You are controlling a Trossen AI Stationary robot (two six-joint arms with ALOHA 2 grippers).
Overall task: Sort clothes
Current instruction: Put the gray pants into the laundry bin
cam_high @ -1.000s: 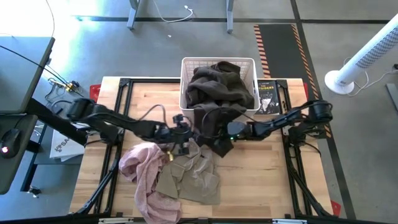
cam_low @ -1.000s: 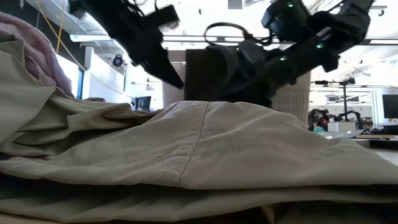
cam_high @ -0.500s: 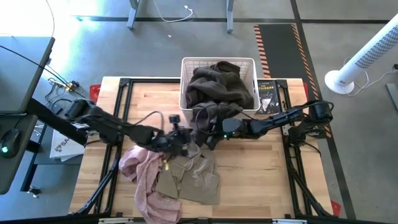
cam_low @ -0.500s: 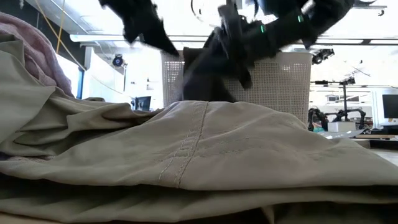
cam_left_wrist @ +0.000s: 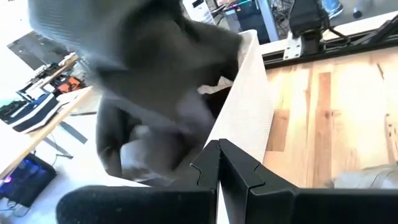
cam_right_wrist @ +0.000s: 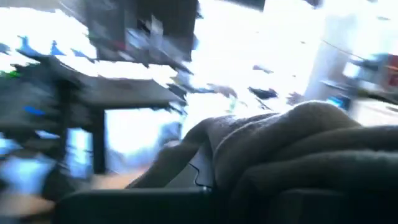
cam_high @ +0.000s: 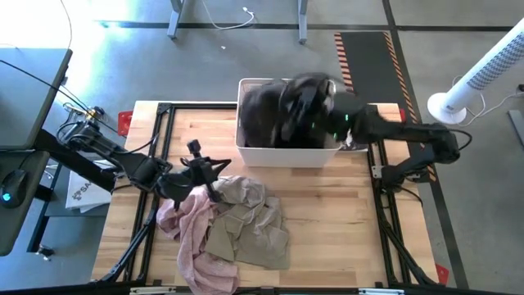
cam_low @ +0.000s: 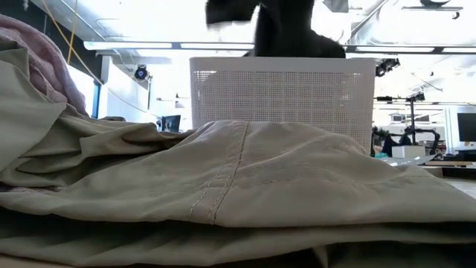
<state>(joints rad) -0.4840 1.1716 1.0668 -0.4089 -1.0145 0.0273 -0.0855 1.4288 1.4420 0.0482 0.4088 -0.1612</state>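
Right pincer (cam_high: pixel 315 111), gripping the dark garment (cam_high: pixel 286 111), has swung from the counter (cam_high: pixel 352 205) up over the basket (cam_high: pixel 246 147); left pincer (cam_left_wrist: pixel 219 163), closed and empty, has retreated left, so a drop looks next.

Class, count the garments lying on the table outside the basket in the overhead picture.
2: a pink garment at the table's front left, and a khaki garment touching it on its right. More may lie hidden beneath them.

R gripper (cam_high: pixel 304 102), a sec ago low in front of the basket (cam_high: pixel 286 156), now up over it with the dark olive-brown garment (cam_high: pixel 274 111) lifted clear of the front wall. L gripper (cam_high: pixel 214 169) has pulled back from the basket front, fingers together, now by the pink garment (cam_high: pixel 190 225).
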